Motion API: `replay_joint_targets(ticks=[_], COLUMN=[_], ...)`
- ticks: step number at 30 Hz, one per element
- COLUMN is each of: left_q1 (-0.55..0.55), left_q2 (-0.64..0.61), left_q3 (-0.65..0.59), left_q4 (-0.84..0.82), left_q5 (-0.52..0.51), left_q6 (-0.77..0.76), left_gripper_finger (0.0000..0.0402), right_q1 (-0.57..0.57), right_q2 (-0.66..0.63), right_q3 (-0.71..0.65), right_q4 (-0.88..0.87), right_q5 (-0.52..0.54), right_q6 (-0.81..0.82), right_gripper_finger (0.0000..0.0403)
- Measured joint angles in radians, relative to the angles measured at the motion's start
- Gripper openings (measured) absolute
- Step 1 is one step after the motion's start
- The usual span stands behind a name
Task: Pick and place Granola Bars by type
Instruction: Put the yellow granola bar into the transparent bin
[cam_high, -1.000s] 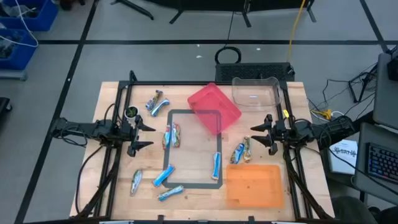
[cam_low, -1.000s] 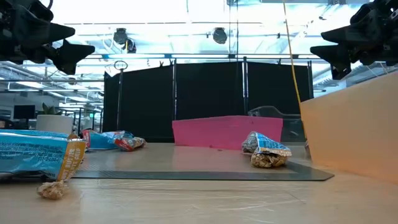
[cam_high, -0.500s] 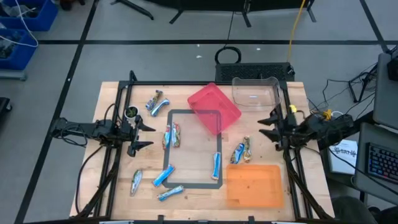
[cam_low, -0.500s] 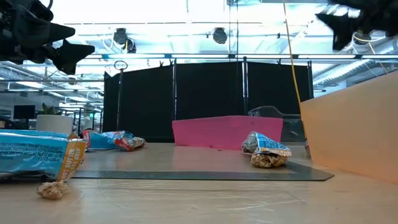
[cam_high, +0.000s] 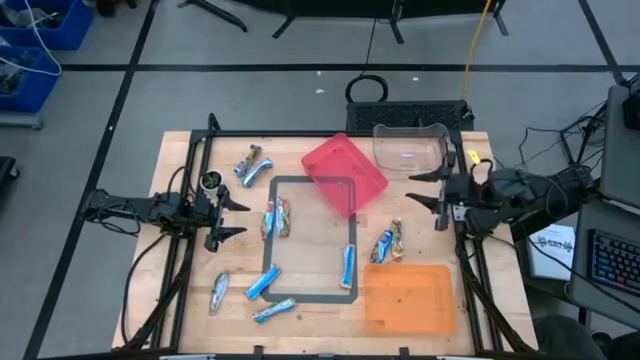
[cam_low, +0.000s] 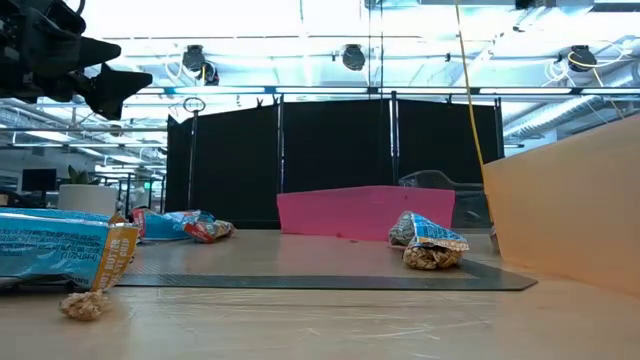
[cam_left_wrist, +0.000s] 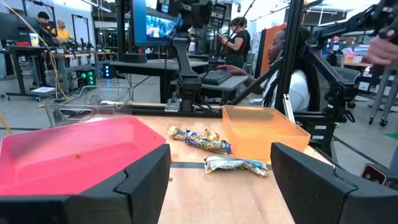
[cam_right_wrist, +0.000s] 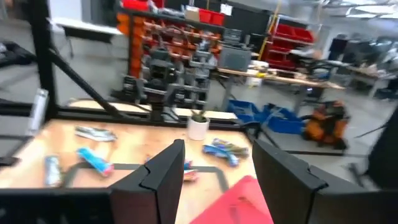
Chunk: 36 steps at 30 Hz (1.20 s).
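High view: both arms hang empty over the bench edges, sorting not begun.

Your Granola Bars lie loose on the bench, most on the left half and two just above the orange bin, so each arm has stock in reach. The pink bin and clear bin sit at the far side as drop spots. The left gripper and right gripper both show spread jaws, holding nothing.
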Motion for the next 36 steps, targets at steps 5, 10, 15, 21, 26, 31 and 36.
replay_joint_targets(ticks=[5,10,15,21,26,31,36], left_q1=[0.000,0.000,0.000,0.000,0.000,0.000,0.000], left_q2=[0.000,0.000,0.000,0.000,0.000,0.000,0.000], left_q3=[0.000,0.000,0.000,0.000,0.000,0.000,0.000], left_q4=[0.000,0.000,0.000,0.000,0.000,0.000,0.000], left_q5=[0.000,0.000,0.000,0.000,0.000,0.000,0.000], left_q6=[0.000,0.000,0.000,0.000,0.000,0.000,0.000], left_gripper_finger=[0.0277,0.0282,0.0284,0.0285,0.0279,0.0282,0.0286], right_q1=[-0.044,-0.067,-0.074,-0.075,-0.075,-0.074,-0.075], right_q2=[0.106,0.156,0.196,0.270,0.345,0.434,0.463], right_q3=[0.063,0.076,0.076,0.079,0.142,0.171,0.173], right_q4=[0.003,0.006,0.029,0.030,-0.109,-0.268,-0.383], right_q5=[0.021,0.008,-0.123,-0.103,-0.117,-0.196,-0.313], right_q6=[-0.041,-0.004,0.038,0.044,0.092,0.041,-0.115], right_gripper_finger=[0.0183,0.0183,0.0183,0.0183,0.0183,0.0183,0.0183])
